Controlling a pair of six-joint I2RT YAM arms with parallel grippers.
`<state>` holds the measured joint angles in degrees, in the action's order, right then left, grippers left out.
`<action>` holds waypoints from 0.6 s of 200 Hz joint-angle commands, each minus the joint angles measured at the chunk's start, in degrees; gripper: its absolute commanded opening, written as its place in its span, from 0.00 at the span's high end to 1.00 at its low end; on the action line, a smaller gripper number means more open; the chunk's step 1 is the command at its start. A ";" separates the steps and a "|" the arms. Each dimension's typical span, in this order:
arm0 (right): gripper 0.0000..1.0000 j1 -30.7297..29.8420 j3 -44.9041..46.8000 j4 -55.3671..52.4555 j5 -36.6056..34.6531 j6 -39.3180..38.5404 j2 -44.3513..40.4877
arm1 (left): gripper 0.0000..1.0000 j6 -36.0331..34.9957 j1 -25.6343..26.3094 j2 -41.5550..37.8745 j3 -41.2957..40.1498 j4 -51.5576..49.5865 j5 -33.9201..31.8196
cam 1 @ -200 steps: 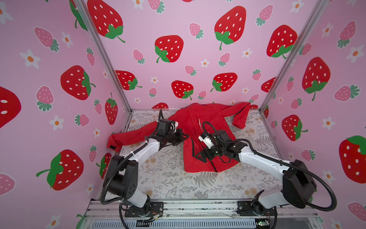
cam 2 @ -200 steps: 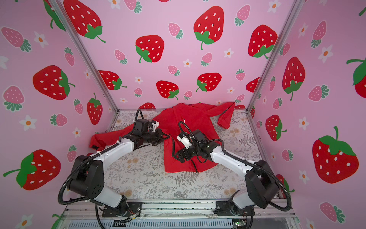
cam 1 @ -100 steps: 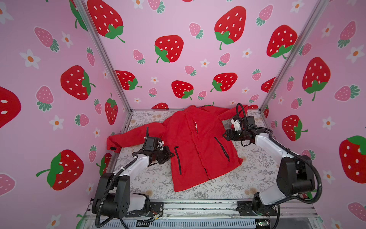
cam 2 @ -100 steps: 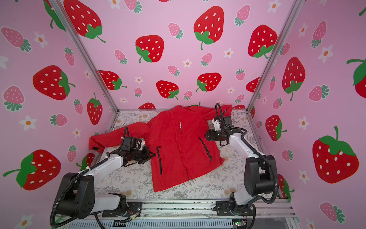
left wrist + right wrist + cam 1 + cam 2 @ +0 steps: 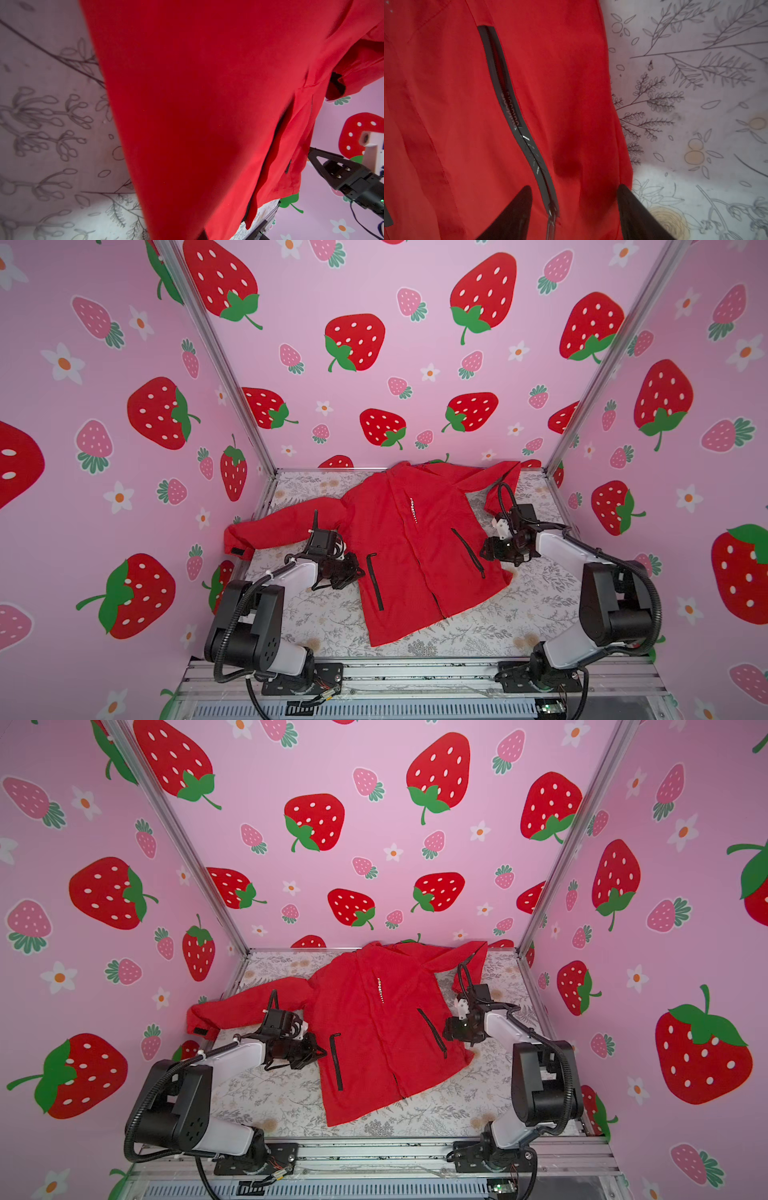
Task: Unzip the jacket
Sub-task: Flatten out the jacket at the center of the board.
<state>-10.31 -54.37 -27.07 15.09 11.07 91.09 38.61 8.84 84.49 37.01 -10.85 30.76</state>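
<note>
Red thin cloth fills the gap of my right tool. Its two black fingers stand apart, straddling the side edge of the jacket, and the black pocket zipper ends in a pull just beside the inner finger. My left tool is pressed together at the opposite side edge, and I cannot tell whether any cloth is pinched in it. The jacket lies front-up across the middle of the worktop, collar towards the back wall and sleeves spread, and the front zip down its centre looks done up along most of its length. I judge this step to be anchoring the body. I want my right fingers to bite only the fabric edge and stay clear of the pocket pull, which is not the zip I am after. A low, flat pinch should keep the front panel smooth. With both sides held lightly taut, the centre zip should lie straight, and one tool can later go up near the collar, where I expect its slider to sit. I cannot make the slider out from here.
</note>
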 commanded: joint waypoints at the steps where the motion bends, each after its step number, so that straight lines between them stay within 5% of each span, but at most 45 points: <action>1: 0.43 0.44 -0.29 -0.28 -1.31 -2.69 2.58 | 1.00 -1.22 0.08 0.07 -0.01 -0.47 -0.27; 38: 0.73 0.63 0.04 0.44 1.13 -2.61 4.62 | 1.00 -1.36 0.12 -0.29 -0.43 -0.75 -0.45; 57: 1.00 1.52 -0.42 0.61 -0.68 -2.46 4.29 | 1.00 -1.61 1.16 -0.05 -0.76 0.12 0.16; 105: 1.00 13.50 -12.82 1.27 -5.95 -0.31 5.17 | 0.96 -2.46 11.91 3.38 3.91 2.23 2.24; 120: 1.00 16.93 -18.62 1.25 -6.39 1.36 7.83 | 0.72 -4.65 15.40 5.24 6.39 1.78 4.97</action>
<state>1.04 -64.58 -28.21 13.96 10.02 96.49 36.71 20.03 87.59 39.00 -8.84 32.16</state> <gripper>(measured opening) 0.049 0.142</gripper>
